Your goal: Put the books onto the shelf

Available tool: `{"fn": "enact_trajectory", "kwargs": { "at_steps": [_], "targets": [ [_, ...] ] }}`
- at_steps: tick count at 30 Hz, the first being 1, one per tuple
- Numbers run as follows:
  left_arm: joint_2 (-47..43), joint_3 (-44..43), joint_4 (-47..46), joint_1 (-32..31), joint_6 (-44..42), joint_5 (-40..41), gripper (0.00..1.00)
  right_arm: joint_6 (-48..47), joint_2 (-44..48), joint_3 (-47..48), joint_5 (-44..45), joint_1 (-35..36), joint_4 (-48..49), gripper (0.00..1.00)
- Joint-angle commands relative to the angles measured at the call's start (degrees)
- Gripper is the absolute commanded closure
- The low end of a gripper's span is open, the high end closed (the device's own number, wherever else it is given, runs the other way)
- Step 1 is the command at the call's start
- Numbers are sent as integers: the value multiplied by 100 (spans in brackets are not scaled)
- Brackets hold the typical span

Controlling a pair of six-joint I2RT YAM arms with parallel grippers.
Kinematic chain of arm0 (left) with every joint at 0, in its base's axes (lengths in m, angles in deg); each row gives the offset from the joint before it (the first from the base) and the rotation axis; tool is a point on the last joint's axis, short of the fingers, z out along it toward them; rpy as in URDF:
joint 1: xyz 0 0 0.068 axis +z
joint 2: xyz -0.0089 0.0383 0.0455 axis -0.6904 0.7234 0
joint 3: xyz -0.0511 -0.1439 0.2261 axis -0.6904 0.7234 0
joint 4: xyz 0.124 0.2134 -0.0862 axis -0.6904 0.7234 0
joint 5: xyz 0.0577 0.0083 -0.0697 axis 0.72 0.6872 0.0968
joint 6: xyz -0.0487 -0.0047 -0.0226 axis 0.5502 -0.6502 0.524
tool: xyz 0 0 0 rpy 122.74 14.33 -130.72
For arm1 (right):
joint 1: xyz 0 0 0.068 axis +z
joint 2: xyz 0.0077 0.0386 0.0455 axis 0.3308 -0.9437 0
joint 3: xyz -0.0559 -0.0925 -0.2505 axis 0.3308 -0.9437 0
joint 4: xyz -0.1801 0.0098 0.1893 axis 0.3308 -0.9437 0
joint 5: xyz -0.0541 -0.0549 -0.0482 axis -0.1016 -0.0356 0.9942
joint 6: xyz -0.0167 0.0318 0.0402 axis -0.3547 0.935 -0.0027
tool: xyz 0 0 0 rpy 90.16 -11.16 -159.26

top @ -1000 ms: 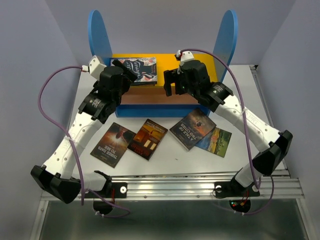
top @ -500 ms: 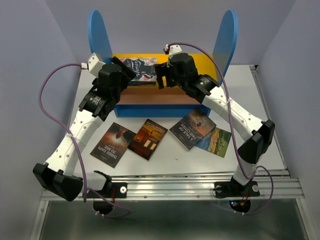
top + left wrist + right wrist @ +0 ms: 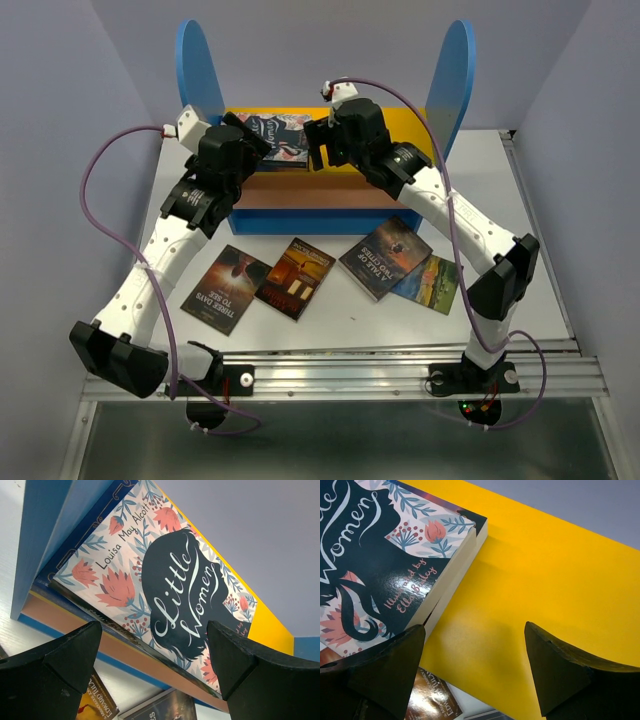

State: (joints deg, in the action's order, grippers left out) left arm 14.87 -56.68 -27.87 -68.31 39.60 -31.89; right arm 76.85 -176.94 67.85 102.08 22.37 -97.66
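Pale lilac walls are closing in a white surface (image 3: 340, 325), and the shelf (image 3: 453, 70) is standing at its far edge. From above, both arms are reaching over the shelf's yellow board (image 3: 420, 128). The left pincer (image 3: 255, 135) and right pincer (image 3: 318, 150) are flanking Little Women (image 3: 285, 135), which is lying flat on the left part of that board. Four more books (image 3: 295, 278) are lying flat on the surface in front of the shelf, so most of the job looks undone.

Through the left wrist camera, the left pincer (image 3: 152, 645) is gaping wide with nothing in it. Little Women (image 3: 165, 580) is filling the view beyond it, resting on a second book whose edge is peeking out underneath.

Through the right wrist camera, the right pincer (image 3: 472, 655) is also standing wide and empty over bare yellow board (image 3: 555, 580). One finger (image 3: 385, 670) is sitting just beside the stack's near corner; I cannot tell if it is touching. The two books' edges are not lining up flush.

The danger I am seeing: a nudge from that finger could skew the glossy top book off the lower one, or push the pair toward the board's edge. The two arms are also crowding each other and could knock together.
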Motion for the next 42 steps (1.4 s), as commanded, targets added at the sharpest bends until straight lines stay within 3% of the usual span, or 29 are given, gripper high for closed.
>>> {"fn": "enact_trajectory", "kwargs": {
  "at_steps": [1,21,29,33,38,42],
  "targets": [
    [-232,63,-200,30,-49,28,2,-164,-160,362,-229,14,309,13],
    [-241,81,-279,65,-93,-7,2,-331,-635,951,-739,14,335,12],
    [-294,116,-288,74,-128,-130,2,-208,-301,626,-581,67,423,10],
    [-355,90,-323,65,-251,-349,1,-216,-196,705,277,67,423,1],
    [-531,133,-288,56,-796,-911,1,-76,94,653,1553,67,423,0],
    [-891,545,-130,21,-1094,-1377,1,344,883,-232,2091,67,414,0]
  ]
}}
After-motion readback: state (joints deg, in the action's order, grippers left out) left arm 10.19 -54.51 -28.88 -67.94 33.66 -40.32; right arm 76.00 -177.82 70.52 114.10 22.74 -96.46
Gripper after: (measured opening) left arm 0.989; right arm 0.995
